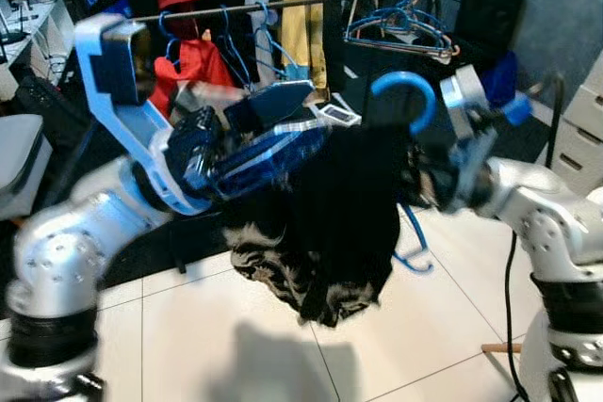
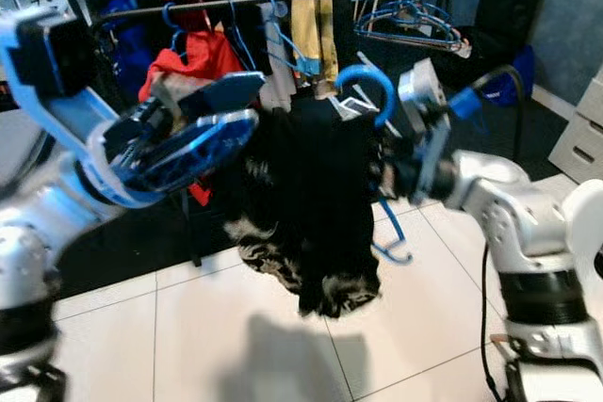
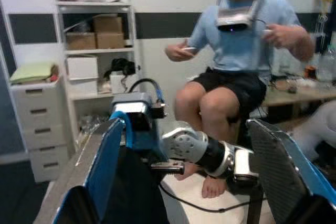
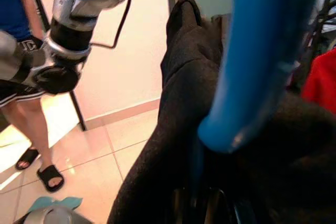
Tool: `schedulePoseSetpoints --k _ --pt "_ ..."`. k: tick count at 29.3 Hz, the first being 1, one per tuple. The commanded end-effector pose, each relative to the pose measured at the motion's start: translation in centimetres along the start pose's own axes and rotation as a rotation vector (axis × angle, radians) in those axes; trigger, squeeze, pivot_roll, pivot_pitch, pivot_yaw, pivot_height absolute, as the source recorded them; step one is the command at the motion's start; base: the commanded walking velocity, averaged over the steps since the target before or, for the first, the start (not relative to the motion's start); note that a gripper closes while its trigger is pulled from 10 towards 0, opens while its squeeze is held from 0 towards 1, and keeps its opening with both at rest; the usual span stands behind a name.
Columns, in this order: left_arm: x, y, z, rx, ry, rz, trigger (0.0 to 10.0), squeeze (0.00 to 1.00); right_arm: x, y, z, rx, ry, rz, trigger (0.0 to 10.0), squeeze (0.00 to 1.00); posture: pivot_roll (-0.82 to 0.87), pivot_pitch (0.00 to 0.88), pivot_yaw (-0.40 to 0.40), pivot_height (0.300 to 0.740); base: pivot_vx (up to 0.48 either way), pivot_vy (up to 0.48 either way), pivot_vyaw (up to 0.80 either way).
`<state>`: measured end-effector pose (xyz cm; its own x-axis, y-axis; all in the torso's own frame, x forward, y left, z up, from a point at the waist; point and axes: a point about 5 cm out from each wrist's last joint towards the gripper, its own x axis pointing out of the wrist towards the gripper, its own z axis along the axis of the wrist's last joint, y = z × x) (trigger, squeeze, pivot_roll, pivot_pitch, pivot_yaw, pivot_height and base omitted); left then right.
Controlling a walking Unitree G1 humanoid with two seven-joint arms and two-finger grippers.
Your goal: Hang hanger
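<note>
Lifting the blue hanger [image 1: 407,91] toward the rail [image 1: 283,2]: right gripper [image 1: 435,176] clenching it, left gripper [image 1: 264,129] spread beside the black garment [image 1: 330,214].

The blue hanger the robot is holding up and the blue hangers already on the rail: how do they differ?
The held hanger carries a black garment; the empty hangers at the rail's right end carry nothing. The held hanger's hook points up in the air, below the rail and hooked on nothing, while the empty hangers' hooks sit over the rail. The held hanger is by the right gripper; the others hang free. All are blue.
</note>
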<state>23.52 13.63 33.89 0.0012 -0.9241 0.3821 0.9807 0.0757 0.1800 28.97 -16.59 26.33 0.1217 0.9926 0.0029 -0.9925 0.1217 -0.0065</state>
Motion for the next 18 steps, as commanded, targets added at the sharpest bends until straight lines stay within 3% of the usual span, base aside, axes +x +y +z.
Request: schedulePoseSetpoints --k 1,2,4,7,9,13,16,18 --pt "0.1 -0.5 0.1 0.029 0.111 -0.076 10.0 0.0 0.0 0.4 -0.2 0.006 0.008 0.042 10.0 0.0 0.02 0.0 0.043 0.74 0.0 0.0 0.0" --pt "-0.4 -1.0 0.1 0.058 0.293 -0.166 10.0 0.0 -0.1 0.4 -0.4 0.007 0.03 0.043 10.0 0.0 0.02 0.001 0.047 0.74 0.0 0.0 0.0" --pt "-1.2 -1.4 -0.4 0.086 0.486 -0.244 10.0 0.0 -0.1 0.3 -0.4 -0.001 0.047 0.043 10.0 0.0 0.03 0.003 0.045 0.74 0.0 0.0 0.0" --pt "-1.5 -1.4 -0.7 0.105 0.572 -0.28 10.0 0.0 -0.1 0.1 -0.5 -0.008 0.063 0.035 10.0 0.0 0.03 0.004 0.045 0.74 0.0 0.0 0.0" --pt "-1.8 -1.0 -1.1 0.153 0.713 -0.321 10.0 0.0 0.1 -0.2 -0.8 -0.022 0.102 0.021 10.0 0.0 0.04 0.006 0.048 0.74 0.0 0.0 0.0" --pt "-1.8 0.0 -2.1 0.206 0.823 -0.317 10.0 0.0 0.8 -0.6 -1.2 -0.04 0.146 0.0 10.0 0.0 0.04 0.008 0.054 0.74 0.0 0.0 0.0" --pt "-1.4 1.2 -2.7 0.239 0.816 -0.245 10.0 0.0 1.2 -0.6 -1.4 -0.05 0.161 0.001 10.0 0.0 0.03 0.009 0.054 0.74 0.0 0.0 0.0" --pt "-1.4 1.2 -2.7 0.239 0.816 -0.245 10.0 0.0 1.2 -0.6 -1.4 -0.05 0.161 0.001 10.0 0.0 0.03 0.009 0.054 0.74 0.0 0.0 0.0"
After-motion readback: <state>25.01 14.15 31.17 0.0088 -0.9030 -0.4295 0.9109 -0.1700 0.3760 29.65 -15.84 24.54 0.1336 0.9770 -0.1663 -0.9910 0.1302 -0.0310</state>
